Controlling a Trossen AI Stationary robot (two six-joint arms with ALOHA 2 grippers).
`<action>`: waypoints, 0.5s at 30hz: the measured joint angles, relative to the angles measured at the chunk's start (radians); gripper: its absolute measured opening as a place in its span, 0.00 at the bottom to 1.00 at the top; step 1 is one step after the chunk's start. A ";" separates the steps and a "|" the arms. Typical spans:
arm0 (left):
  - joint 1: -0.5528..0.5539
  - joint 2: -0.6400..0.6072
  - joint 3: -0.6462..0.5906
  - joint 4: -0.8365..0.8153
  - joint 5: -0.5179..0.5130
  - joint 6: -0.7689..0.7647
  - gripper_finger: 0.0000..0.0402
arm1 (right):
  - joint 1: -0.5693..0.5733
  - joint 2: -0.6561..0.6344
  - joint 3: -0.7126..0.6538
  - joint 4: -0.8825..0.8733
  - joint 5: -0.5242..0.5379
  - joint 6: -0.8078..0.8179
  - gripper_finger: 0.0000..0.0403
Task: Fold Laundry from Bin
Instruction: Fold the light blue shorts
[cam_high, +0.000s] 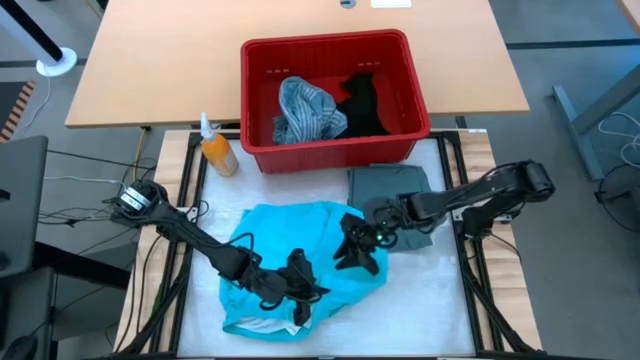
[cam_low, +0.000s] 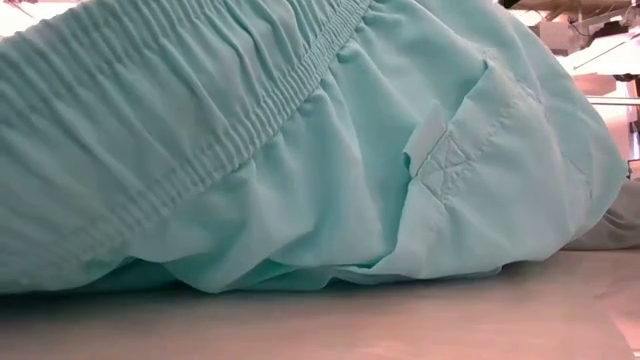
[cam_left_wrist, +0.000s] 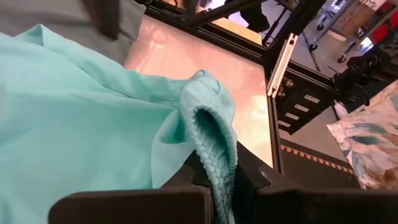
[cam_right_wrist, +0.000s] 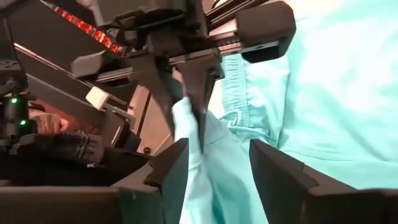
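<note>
Turquoise garment (cam_left_wrist: 93, 124) pinched in left hand (cam_left_wrist: 217, 186), right hand (cam_right_wrist: 214, 165) seemingly alongside

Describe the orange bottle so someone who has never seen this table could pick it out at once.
Start at the red bin at the far middle of the work area. Just outside its left wall, at the near corner, stands a small orange spray bottle with a pale trigger top. It is the only hard, orange thing here; its neighbours are the bin and a soft garment.

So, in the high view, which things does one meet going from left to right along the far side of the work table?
Orange spray bottle → red bin → folded grey-green garment, which lies just in front of the bin's right part.
</note>
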 joint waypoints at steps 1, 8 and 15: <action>0.000 0.000 0.000 -0.002 0.000 0.000 0.01 | 0.000 -0.010 0.000 -0.030 -0.007 -0.015 0.51; -0.021 -0.035 0.000 -0.029 0.052 -0.002 0.01 | -0.015 -0.121 -0.010 -0.365 0.113 -0.053 0.51; -0.090 -0.063 0.000 -0.115 0.156 -0.116 0.01 | 0.009 -0.260 -0.107 -0.556 0.642 0.213 0.49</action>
